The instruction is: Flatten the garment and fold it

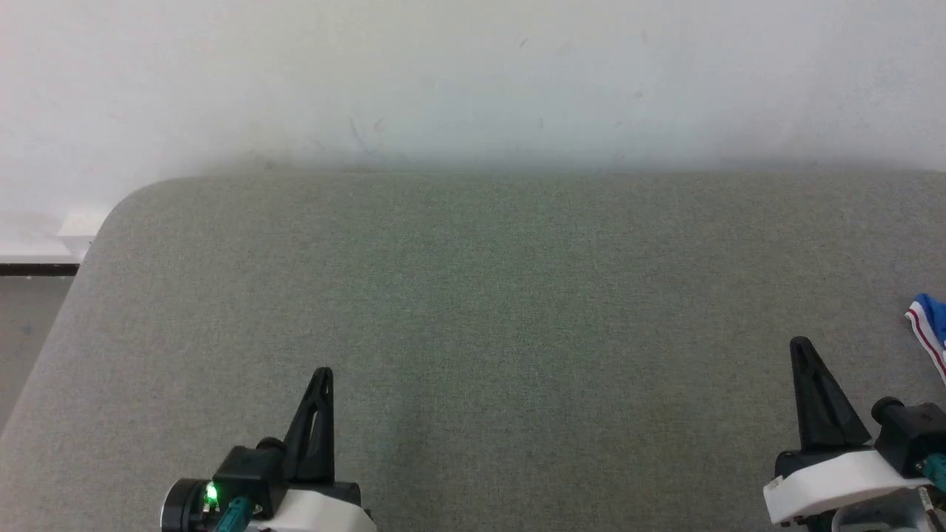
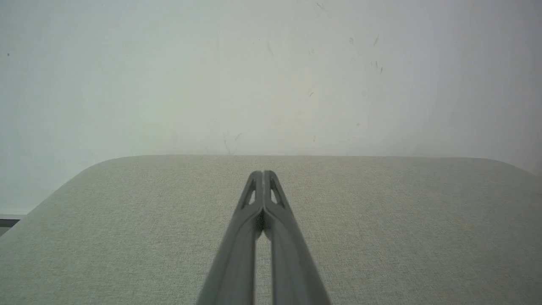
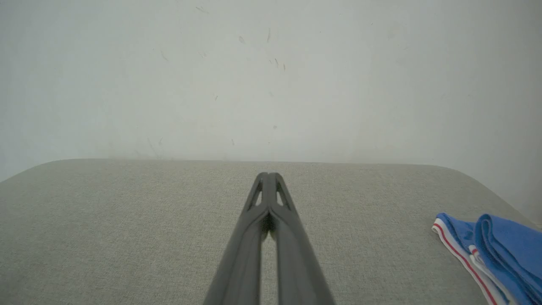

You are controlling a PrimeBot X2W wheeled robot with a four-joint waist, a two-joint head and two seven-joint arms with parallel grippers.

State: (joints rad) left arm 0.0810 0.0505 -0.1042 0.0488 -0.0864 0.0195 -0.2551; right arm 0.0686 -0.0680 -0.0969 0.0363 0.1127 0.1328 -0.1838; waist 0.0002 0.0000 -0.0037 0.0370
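- Lying folded at the right edge of the tabletop (image 1: 473,295), the garment (image 1: 930,325) shows blue cloth with red-striped white trim.
- The right gripper (image 1: 800,346) sits near it, not touching, fingers pressed together on nothing.
- The left gripper (image 1: 323,375), by the near edge, is likewise closed and empty.

- The table (image 1: 473,295) is a broad, flat surface covered in grey-green woven fabric, with rounded far corners on the left and right.
- Its covering lies smooth and even from the near side to the far edge.
- The garment (image 1: 933,325) lies directly on the table by its right edge, folded in layers: bright blue cloth with white trim carrying a red stripe.
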